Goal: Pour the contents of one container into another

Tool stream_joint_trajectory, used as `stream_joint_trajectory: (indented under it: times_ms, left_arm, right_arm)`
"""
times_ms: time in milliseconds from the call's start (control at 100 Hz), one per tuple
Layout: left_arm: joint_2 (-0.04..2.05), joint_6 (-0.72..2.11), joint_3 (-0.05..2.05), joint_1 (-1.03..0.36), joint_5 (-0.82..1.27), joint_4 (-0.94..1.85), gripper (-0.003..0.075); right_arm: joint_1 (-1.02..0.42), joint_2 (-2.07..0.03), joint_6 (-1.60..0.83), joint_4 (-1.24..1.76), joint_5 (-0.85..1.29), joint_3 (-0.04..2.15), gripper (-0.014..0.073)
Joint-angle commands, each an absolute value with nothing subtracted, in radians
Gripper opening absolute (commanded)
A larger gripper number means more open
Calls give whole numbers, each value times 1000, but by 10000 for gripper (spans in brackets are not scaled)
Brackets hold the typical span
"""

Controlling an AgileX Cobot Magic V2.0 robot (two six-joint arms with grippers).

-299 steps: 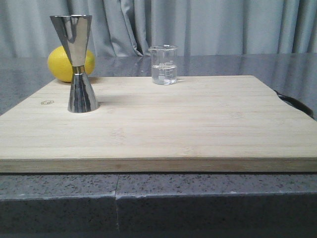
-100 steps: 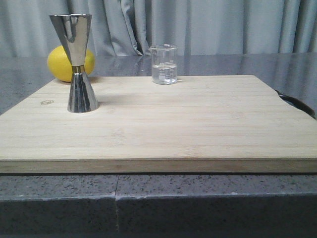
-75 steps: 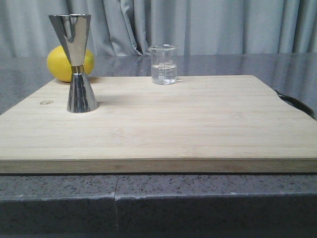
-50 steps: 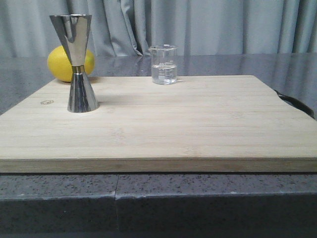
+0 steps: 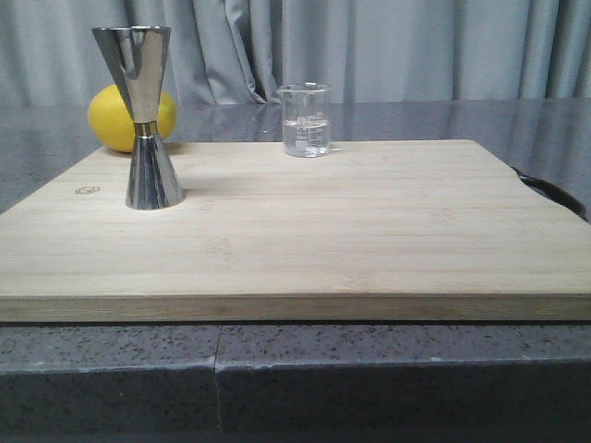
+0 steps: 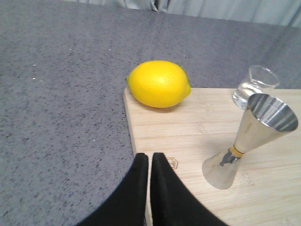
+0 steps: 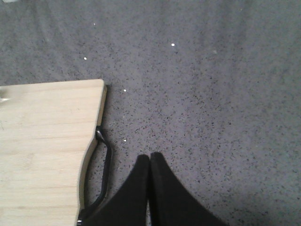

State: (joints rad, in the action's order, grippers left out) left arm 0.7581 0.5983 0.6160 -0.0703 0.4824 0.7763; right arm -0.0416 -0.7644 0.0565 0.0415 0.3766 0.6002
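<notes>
The small clear glass beaker (image 5: pixel 305 120) stands upright at the far edge of the wooden board (image 5: pixel 323 240), with clear liquid in its lower part; the left wrist view shows it (image 6: pixel 254 85) too. The tall steel jigger (image 5: pixel 143 115) stands upright at the board's left side, also seen as the jigger (image 6: pixel 244 141) in the left wrist view. My left gripper (image 6: pixel 150 157) is shut and empty, hovering over the board's left edge, apart from the jigger. My right gripper (image 7: pixel 149 157) is shut and empty above the grey counter, off the board's right side. Neither gripper shows in the front view.
A yellow lemon (image 5: pixel 129 118) lies behind the jigger at the board's far left corner. A black handle (image 7: pixel 104 174) sticks out from the board's right edge. The speckled grey counter (image 5: pixel 388 369) surrounds the board, with grey curtains behind.
</notes>
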Motion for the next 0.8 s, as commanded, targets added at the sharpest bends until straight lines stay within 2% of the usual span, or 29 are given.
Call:
stream_joint_trajectory:
  times_ms: [0,120,300,360,410,640,790]
  left_arm:
    - [804,783,664,-76,462,949,-8]
    - [861,1036,667,-106,489,1154,97]
    - [947,1220,667,-161,495,1325,377]
    - [972,1242,667,-176,500,1346,468]
    - [992,1257,667,-188,503,1368,513]
    - [1084,1257,667,-224,521,1386,527]
    - [1141,1304,667,-251,542,1505,526]
  right_arm:
    - [-37,-791,40,38,274,637,-16]
    - [-37,-811,40,38,217,637,85]
    - [-41,-826,40,38,163,637,290]
    - [-48,-832,40,38,160,637,324]
    - [-55,-839,40,42,160,637,333]
    - [-98,-866,40,44,125,637,333]
    - [-134,-894,40,42,56,637,333]
